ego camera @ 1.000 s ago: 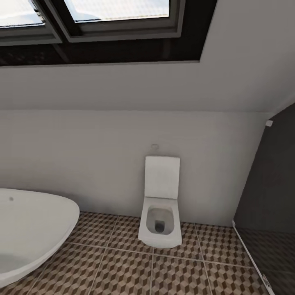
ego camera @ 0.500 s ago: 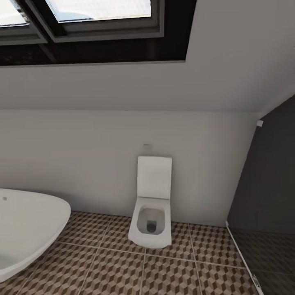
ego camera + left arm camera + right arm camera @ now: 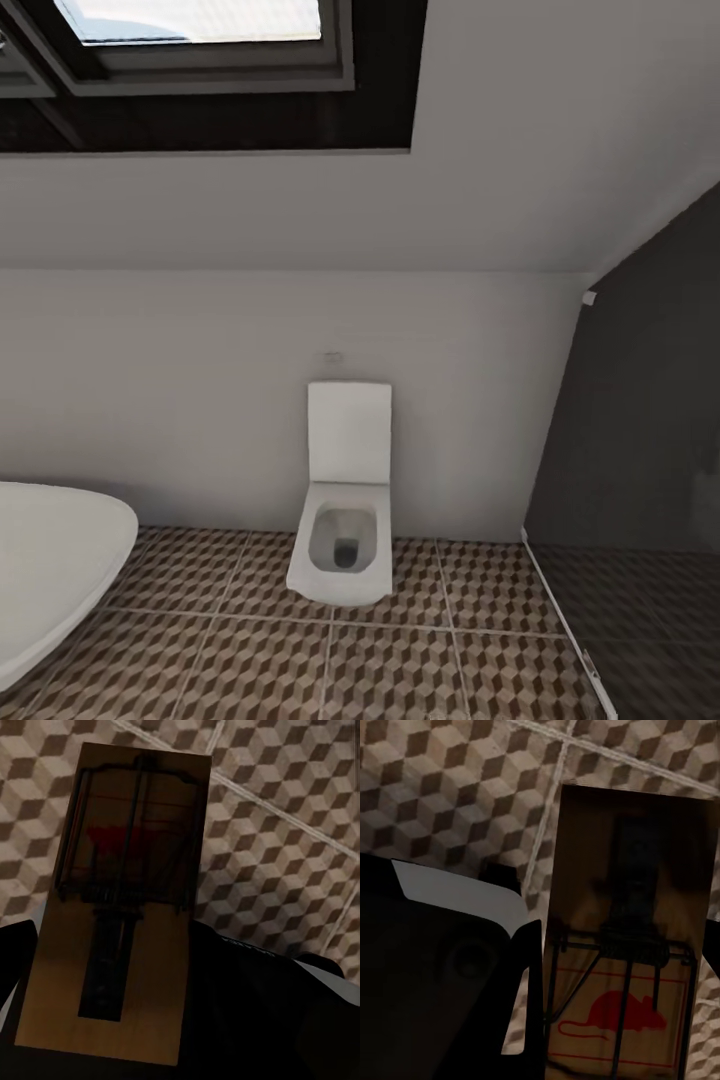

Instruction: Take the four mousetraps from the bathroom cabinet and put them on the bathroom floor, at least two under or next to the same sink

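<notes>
In the left wrist view a flat brown mousetrap [image 3: 124,900] with a wire spring and a red mark sits close to the camera, and my left gripper [image 3: 112,1020] is shut on it above the cube-patterned bathroom floor [image 3: 292,817]. The right wrist view has a second mousetrap [image 3: 634,937], printed with a red mouse. My right gripper [image 3: 622,967] is shut on it, with a dark finger [image 3: 529,982] along its edge, and it too hangs over the bathroom floor [image 3: 442,787].
Ahead, a white toilet [image 3: 342,520] stands against the white wall, on the tiled floor [image 3: 390,660]. A white bathtub rim [image 3: 60,560] curves in at the left. A dark panel [image 3: 640,430] closes off the right, and a dark-framed window [image 3: 200,60] is overhead.
The head view has swung to the right: toilet, tub and window all sit further left in the picture, and more of the dark panel shows.
</notes>
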You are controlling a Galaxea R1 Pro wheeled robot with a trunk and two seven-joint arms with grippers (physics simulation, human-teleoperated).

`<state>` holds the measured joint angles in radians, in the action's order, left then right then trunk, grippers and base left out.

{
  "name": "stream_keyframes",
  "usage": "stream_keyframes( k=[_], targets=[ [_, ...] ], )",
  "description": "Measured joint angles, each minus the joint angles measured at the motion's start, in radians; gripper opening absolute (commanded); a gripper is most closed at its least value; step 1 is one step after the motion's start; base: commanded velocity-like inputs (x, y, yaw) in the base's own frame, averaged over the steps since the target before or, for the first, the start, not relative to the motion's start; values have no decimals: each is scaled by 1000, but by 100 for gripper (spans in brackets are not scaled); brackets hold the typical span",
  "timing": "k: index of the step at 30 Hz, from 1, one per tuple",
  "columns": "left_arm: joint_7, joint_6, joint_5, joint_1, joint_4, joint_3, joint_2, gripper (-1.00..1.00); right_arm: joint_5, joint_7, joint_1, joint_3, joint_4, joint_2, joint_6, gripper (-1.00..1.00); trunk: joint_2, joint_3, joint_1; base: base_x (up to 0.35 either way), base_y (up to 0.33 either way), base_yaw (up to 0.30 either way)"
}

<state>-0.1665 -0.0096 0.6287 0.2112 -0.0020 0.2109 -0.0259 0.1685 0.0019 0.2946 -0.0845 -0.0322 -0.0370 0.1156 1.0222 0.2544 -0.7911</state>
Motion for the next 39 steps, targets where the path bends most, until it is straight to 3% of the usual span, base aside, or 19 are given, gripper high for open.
stream_keyframes(
  k=[19, 39],
  targets=[
    [0, 0, 1, 0, 0, -1, -1, -100, -1, 0, 0, 0, 1, -4, 0, -100, 0, 0, 0, 121, 101, -40],
    [0, 1, 0, 0, -2, 1, -1, -100, 0, 1, 0, 0, 0, -4, -1, -100, 0, 0, 0, 131, 10, 0]
  ],
)
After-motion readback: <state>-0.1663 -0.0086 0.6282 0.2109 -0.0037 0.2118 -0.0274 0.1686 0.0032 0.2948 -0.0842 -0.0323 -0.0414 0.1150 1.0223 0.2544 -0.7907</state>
